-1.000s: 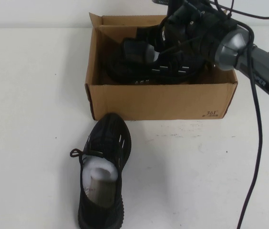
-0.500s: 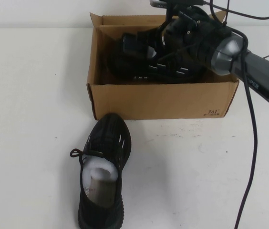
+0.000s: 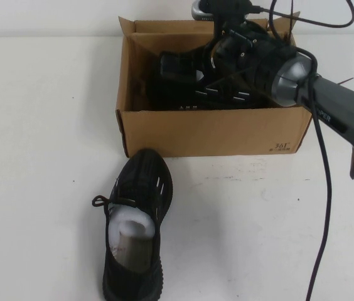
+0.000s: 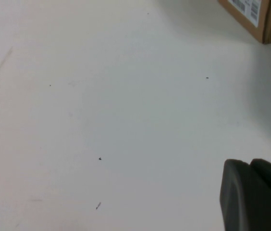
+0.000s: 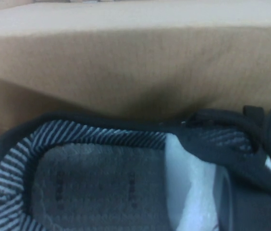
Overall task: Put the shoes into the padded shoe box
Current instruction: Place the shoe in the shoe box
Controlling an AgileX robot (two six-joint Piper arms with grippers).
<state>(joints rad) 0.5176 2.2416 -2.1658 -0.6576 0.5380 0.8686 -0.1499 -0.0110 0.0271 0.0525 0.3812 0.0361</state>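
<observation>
The padded shoe box (image 3: 214, 132) is brown cardboard, open-topped, at the back middle of the table. One black sneaker (image 3: 189, 94) with white side dashes lies inside it. My right gripper (image 3: 218, 63) reaches into the box and is shut on this shoe's collar. In the right wrist view one finger (image 5: 251, 202) sits inside the shoe (image 5: 87, 159) beside white paper stuffing, facing the box wall (image 5: 126, 72). The second sneaker (image 3: 136, 232) stands on the table in front of the box, toe toward it. My left gripper (image 4: 253, 192) is shut and empty, low over bare table.
The white table (image 3: 39, 157) spreads left and right of the box. A black cable (image 3: 324, 188) hangs from the right arm across the right side. In the left wrist view a box corner (image 4: 255, 19) with a barcode label shows.
My right gripper has carried the shoe lower into the box. The box has shifted slightly. The shoe on the table has not moved.
</observation>
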